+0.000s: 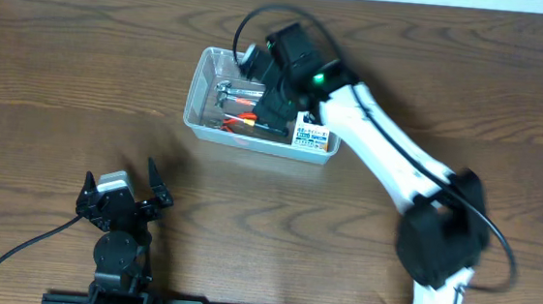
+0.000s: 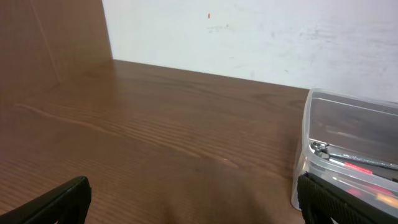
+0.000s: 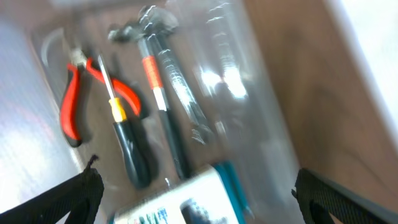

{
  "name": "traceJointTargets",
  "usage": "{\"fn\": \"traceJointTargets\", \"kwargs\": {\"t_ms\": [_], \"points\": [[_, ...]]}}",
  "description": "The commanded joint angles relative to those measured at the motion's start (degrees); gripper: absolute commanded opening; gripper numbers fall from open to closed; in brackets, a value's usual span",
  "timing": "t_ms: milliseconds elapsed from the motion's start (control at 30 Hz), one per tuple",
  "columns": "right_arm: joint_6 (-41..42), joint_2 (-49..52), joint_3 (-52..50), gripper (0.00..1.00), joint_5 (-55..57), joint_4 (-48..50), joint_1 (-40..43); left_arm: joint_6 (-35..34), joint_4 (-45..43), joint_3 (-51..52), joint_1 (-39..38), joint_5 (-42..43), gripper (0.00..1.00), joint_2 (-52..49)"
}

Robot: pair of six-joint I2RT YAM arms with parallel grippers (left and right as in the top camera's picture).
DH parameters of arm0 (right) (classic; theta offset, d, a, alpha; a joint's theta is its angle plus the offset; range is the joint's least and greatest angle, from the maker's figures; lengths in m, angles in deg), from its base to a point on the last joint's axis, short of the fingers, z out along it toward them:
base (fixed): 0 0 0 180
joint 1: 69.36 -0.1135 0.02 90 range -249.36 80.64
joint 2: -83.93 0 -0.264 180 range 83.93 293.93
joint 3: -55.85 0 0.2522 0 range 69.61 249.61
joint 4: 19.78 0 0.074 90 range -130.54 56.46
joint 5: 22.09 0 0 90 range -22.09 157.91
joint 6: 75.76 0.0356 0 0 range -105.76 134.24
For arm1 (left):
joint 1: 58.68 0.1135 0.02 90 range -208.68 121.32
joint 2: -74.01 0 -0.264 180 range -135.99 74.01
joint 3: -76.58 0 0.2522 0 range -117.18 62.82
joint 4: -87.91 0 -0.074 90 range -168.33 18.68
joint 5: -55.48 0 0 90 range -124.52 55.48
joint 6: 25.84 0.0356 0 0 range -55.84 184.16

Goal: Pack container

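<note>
The clear plastic container (image 1: 202,88) stands at the back middle of the table. It also shows at the right edge of the left wrist view (image 2: 311,124). Inside lie a hammer (image 3: 163,81), red-handled pliers (image 3: 73,106), a black screwdriver (image 3: 127,140) and a blue-and-white box (image 1: 313,136), which lies at the container's right end. My right gripper (image 3: 193,196) is open and hovers over the middle of the container, holding nothing. My left gripper (image 1: 124,199) is open and empty near the table's front left.
The wooden table (image 1: 83,79) spreads around the container. A white wall (image 2: 261,37) stands behind the table in the left wrist view. The right arm (image 1: 388,151) reaches from the front right across to the container.
</note>
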Motion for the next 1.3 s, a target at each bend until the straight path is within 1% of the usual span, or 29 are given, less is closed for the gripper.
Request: {"fn": "traceJointTargets", "kwargs": {"t_ms": [0, 133, 333, 467, 600, 633, 733, 800, 967, 1067, 1133, 1200, 1267], "points": [[8.31, -10.67, 3.43, 0.99, 8.37, -3.61, -0.2, 0.09, 1.68, 1.27, -0.17, -1.11, 0.98, 0.22], [8.87, -20.61, 3.87, 0.99, 11.19, -8.24, -2.12, 0.09, 1.68, 1.27, -0.17, -1.11, 0.98, 0.22], [9.31, -35.76, 3.87, 0.99, 10.93, -13.6, -8.85, 0.09, 1.68, 1.27, -0.17, -1.14, 0.98, 0.22], [9.31, -43.21, 3.87, 0.99, 7.19, -15.5, -12.83, 0.09, 1.68, 1.27, -0.17, -1.11, 0.98, 0.22], [9.29, -48.61, 3.87, 0.99, -1.77, -15.93, -14.47, 0.09, 1.68, 1.27, -0.17, -1.11, 0.98, 0.22], [9.25, -49.64, 3.87, 0.99, -1.81, -17.0, -14.47, 0.11, 1.68, 1.27, -0.17, -1.14, 0.98, 0.22], [9.25, -53.0, 3.87, 0.99, -1.22, -22.99, -14.45, 0.09, 1.68, 1.27, -0.17, -1.11, 0.98, 0.22], [8.76, -54.73, 3.87, 0.99, -0.26, -25.2, -14.45, 0.09, 1.68, 1.27, -0.17, -1.14, 0.98, 0.22], [8.63, -57.94, 3.85, 0.99, 8.59, -31.21, -14.29, 0.09, 1.68, 1.27, -0.17, -1.14, 0.98, 0.22], [8.39, -59.1, 2.91, 0.99, 11.91, -32.61, -11.41, 0.09, 1.68, 1.27, -0.17, -1.14, 0.98, 0.22], [8.17, -61.11, 0.52, 0.99, 11.06, -32.28, -6.34, 0.09, 1.68, 1.27, -0.17, -1.11, 0.98, 0.22], [8.17, -64.41, -4.07, 0.99, 8.76, -30.23, -0.09, 0.09, 1.68, 1.27, -0.17, -1.14, 0.98, 0.22], [8.17, -69.42, -11.15, 0.99, 4.5, -25.86, 6.51, 0.09, 1.68, 1.27, -0.17, -1.14, 0.98, 0.22]]}}
